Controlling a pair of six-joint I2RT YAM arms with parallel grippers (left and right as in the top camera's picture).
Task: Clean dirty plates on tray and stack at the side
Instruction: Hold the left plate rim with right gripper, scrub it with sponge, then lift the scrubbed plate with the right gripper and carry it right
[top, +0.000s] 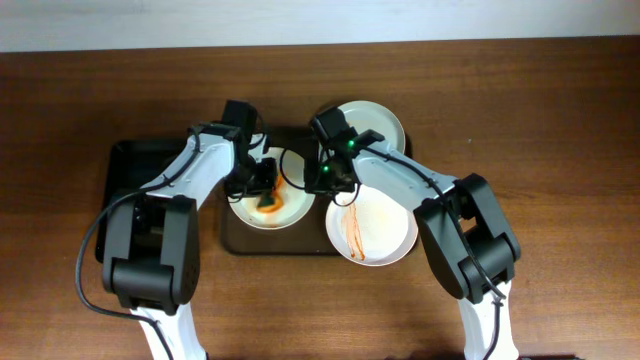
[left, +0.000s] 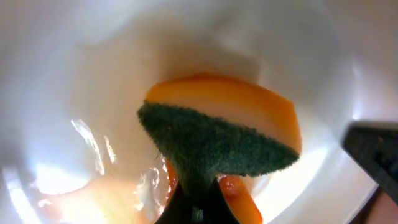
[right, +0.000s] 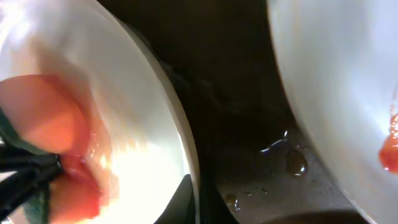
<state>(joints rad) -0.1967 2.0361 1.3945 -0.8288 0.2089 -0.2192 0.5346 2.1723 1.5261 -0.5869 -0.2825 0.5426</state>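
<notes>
Three plates are in view. The soiled plate (top: 290, 212) lies on the brown tray (top: 240, 240), which sits at the middle of the table. The streaked plate (top: 385, 235), marked with orange-brown sauce lines, overhangs the tray's side toward the right edge of the table. The other sauce-marked plate (top: 380, 122) lies at the tray's corner toward the far edge of the table.

The left gripper (top: 262, 192) is closed on a sponge (left: 217, 137) with an orange body and a green scouring face. The sponge is pressed into the soiled plate, where orange sauce and water are smeared.

The right gripper (top: 325, 180) is narrow, its fingers clamped on the right rim of the soiled plate. Water droplets (right: 292, 158) lie on the tray between the two plates. A black tray (top: 125, 170) lies toward the left edge of the table.
</notes>
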